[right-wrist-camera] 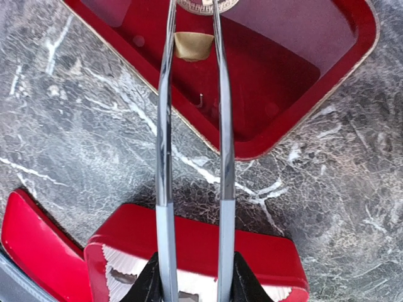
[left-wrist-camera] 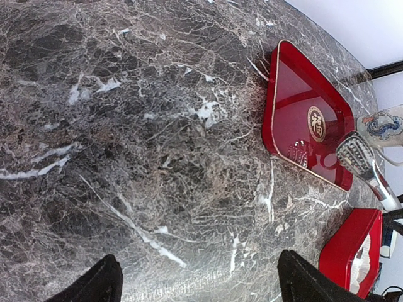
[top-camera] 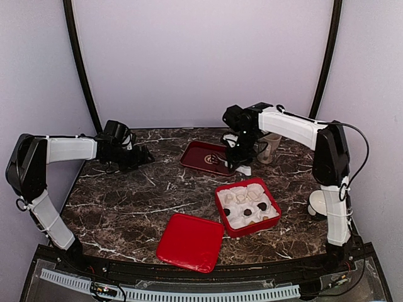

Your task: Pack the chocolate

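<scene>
From above, the red tray (top-camera: 201, 154) sits at the back of the bench (top-camera: 126, 201). The right claw (top-camera: 241, 160) hangs over the tray's near right edge. The left claw (top-camera: 141, 157) is well off to the tray's left and carries nothing. Nearer than the tray stands the red box (top-camera: 258, 227) of white paper cups (top-camera: 239, 198), with dark chocolate (top-camera: 249, 212) lumps in some of them. Its lid (top-camera: 191, 242) lies nearer again, to the left.

In the left wrist view, that claw (left-wrist-camera: 201, 286) is spread wide over bare marble, with the tray (left-wrist-camera: 293, 94) ahead to the right.

In the right wrist view, the claw (right-wrist-camera: 195, 286) is clamped on metal tongs (right-wrist-camera: 162, 157) that reach into the tray (right-wrist-camera: 271, 94). A tan lump of chocolate (right-wrist-camera: 193, 45) lies on the tray floor between the two blades. The tips run out of view, so I cannot tell whether it is pinched.

The lump looks light and stiff, but easily marked, and it is likely to skid on the glossy tray. It is probably best taken across its broad sides with a gentle squeeze.
</scene>
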Robot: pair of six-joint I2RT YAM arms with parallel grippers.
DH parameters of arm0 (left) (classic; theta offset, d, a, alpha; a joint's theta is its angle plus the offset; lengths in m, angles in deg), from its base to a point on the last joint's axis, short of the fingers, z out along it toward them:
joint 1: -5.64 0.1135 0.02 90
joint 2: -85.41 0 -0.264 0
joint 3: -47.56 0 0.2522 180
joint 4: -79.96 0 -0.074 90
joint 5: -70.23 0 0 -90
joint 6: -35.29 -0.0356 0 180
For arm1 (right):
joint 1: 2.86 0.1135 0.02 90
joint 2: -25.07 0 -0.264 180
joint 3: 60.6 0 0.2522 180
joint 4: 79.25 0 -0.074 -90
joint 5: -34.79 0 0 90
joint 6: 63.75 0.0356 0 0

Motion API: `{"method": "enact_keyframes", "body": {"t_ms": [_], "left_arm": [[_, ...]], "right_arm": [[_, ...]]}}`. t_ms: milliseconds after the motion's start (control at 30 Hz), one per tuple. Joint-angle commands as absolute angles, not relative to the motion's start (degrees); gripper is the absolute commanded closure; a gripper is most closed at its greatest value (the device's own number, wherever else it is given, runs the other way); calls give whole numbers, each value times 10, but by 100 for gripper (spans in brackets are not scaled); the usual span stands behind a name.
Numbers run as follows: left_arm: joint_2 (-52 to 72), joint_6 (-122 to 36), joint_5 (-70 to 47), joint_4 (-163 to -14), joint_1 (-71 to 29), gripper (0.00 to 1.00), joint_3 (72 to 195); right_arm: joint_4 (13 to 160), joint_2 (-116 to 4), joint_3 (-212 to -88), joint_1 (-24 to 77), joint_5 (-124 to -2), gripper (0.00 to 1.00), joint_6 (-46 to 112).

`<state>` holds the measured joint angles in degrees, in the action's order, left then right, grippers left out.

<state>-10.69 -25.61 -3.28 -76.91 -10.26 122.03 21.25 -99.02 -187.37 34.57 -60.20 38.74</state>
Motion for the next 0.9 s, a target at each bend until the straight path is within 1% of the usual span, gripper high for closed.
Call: {"method": "enact_keyframes", "body": {"t_ms": [0, 200, 467, 667, 867], "left_arm": [[-92, -264, -39, -759, -99, 12, 1225], [-89, -264, -38, -758, -99, 12, 1224], [-90, -264, -24, -763, -100, 12, 1224], [-84, -263, -16, -766, -100, 12, 1217], [-78, -254, -9, -772, -100, 15, 1202]], "right_arm": [[227, -935, -1870, 334, -616, 80, 383], [209, -888, -1835, 328, -624, 80, 371], [228, -732, -1677, 332, -663, 80, 370], [211, -620, -1575, 360, -715, 81, 397], [186, -548, -1490, 398, -767, 80, 444]]}}
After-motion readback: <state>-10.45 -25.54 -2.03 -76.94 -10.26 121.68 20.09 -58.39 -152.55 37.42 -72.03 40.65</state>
